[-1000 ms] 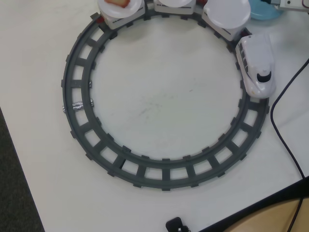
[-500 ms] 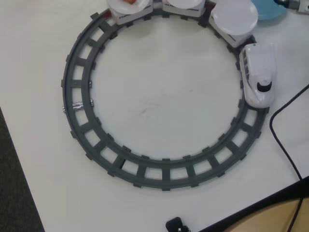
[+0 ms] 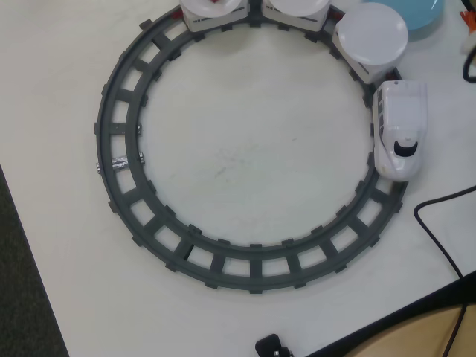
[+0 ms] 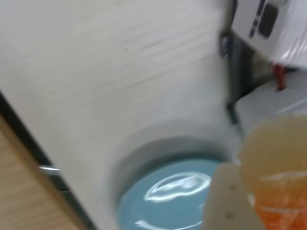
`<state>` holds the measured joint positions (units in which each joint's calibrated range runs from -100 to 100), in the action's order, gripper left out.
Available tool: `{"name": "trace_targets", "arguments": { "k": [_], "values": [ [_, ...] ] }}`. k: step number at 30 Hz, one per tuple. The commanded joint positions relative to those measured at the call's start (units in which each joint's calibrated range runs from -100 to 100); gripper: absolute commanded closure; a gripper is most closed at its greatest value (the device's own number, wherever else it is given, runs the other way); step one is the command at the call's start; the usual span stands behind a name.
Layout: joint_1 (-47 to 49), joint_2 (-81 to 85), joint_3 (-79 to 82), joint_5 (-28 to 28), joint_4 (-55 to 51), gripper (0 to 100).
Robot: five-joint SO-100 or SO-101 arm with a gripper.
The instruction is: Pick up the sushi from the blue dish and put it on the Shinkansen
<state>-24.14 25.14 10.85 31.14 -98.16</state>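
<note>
- Landmark is the blue dish (image 4: 168,196); every place below is given relative to it.
- Wrist view: the sushi (image 4: 276,163) sits at the right edge, above and off to the side of the dish. Pale rice end faces up, orange striped part is at the bottom corner.
- The dish looks bare, just glare on it, so I judge the piece is lifted and riding with me.
- My gripper (image 4: 259,191): a pale finger (image 4: 225,201) lies right against the sushi. The other side is not visible, so I can't tell for certain whether the jaws are clamped on it. It looks carried.
- Overhead view: only about half of the dish (image 3: 416,18) shows at the top edge. The Shinkansen (image 3: 400,128) is on the track (image 3: 119,160) just below it, and the nearest white plate (image 3: 370,33) is right beside the dish.
- Another plate (image 3: 216,6), further from the dish, shows something reddish.
- Risks:
  - Wrist picture is smeared, so motion is likely and the grip looks shallow. The piece could twist or drop on the table (image 3: 253,149).
  - The train may be rolling, so a badly timed release could miss the plate.
  - The cable (image 3: 439,223) beyond the nose could snag.
</note>
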Motion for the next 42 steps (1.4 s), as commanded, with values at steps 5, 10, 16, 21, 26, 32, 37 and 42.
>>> {"name": "trace_targets", "arguments": {
  "k": [5,10,16,21,26,32,37,42],
  "values": [
    [5.48,12.07,15.18,0.22,11.17,97],
    [7.15,12.15,19.58,0.27,14.68,97],
    [7.07,12.15,22.54,2.48,19.73,97],
    [7.33,12.07,24.79,3.68,23.92,97],
    [7.59,11.98,26.04,3.16,28.54,97],
    [8.91,7.64,24.25,3.00,29.57,97],
    [10.15,-1.21,18.59,1.27,29.23,97],
    [10.15,-8.73,14.55,0.85,29.57,97]
  ]
}}
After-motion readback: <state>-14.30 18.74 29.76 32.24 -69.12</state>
